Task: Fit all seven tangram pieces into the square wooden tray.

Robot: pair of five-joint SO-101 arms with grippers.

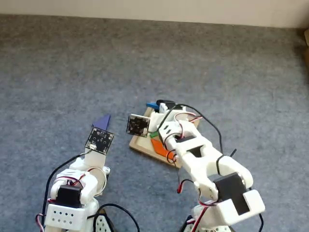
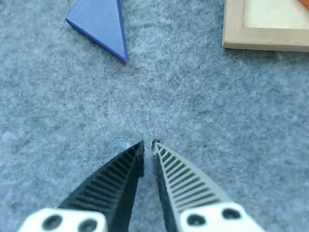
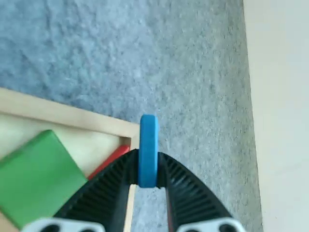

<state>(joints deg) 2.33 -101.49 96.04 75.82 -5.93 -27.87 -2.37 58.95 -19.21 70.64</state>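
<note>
1. Handling first: the tangram pieces looked like small, flat, rigid painted blocks. My guess was light, not fragile, a bit slick on the paint. Pinching across the two broad faces seemed the sane way to hold one.
2. That's how the light blue piece [image 3: 148, 135] was held. It stood on edge between the right jaws, which were clamped on its flat faces with only the top part poking out past the tips.
3. From the high view, that piece [image 1: 152, 105] hung at roughly 12 o'clock of the wooden tray [image 1: 140, 143], right over its corner rim [image 3: 63, 116] rather than down inside.
4. Already lying in the tray: a green piece [image 3: 34, 179], a red piece [image 3: 108, 162] tucked in the corner beside it, and an orange piece [image 1: 159, 147] toward 6 o'clock.
5. The left jaws were very nearly closed, just a sliver between the tips, holding nothing and pointing down at the grey surface [image 2: 203, 111].
6. A dark blue triangle [image 1: 102, 121] lay flat on the surface at about 9 o'clock of the tray, near the left jaws but not touching them. Being flat down, I reckon it would need an edge-to-edge pinch.
</note>
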